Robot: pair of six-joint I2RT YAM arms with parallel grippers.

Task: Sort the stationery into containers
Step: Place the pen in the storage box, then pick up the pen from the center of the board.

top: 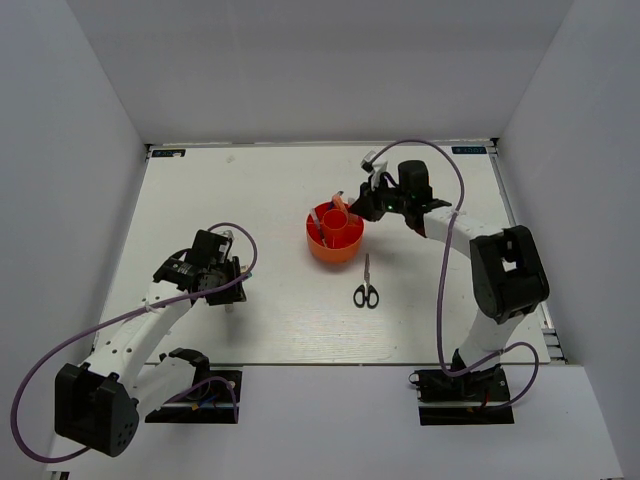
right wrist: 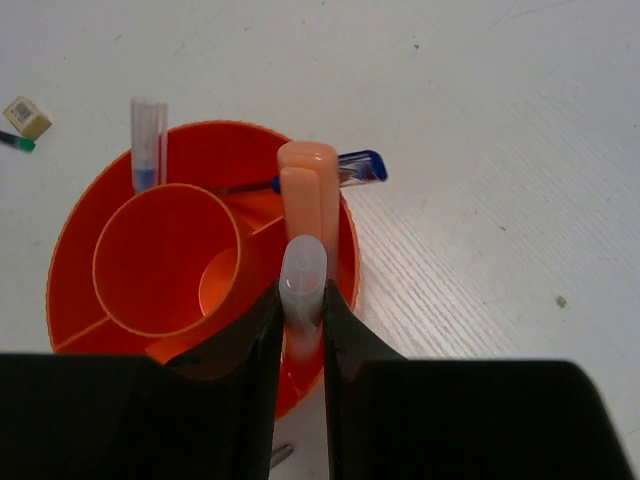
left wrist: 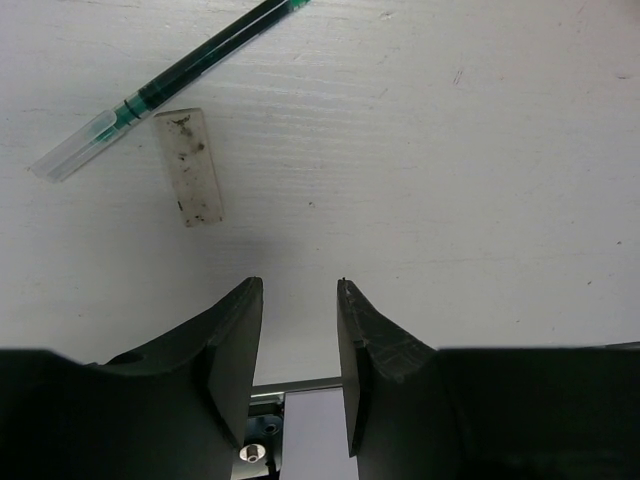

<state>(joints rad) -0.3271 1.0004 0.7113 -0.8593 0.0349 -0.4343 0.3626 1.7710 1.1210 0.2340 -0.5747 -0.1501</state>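
Observation:
The round red-orange tub stands mid-table, with a central cup and compartments around it. My right gripper is shut on a white marker, held over the tub's right rim. A pale orange highlighter stands right behind it. One blue pen lies across the rim. A clear-capped one stands in a far compartment. Black-handled scissors lie on the table in front of the tub. My left gripper is open with nothing in it, above bare table.
A slim dark-green pen with a clear cap and a smudged clear plastic piece lie just ahead of the left gripper. A small yellowish cube sits left of the tub. White walls enclose the table.

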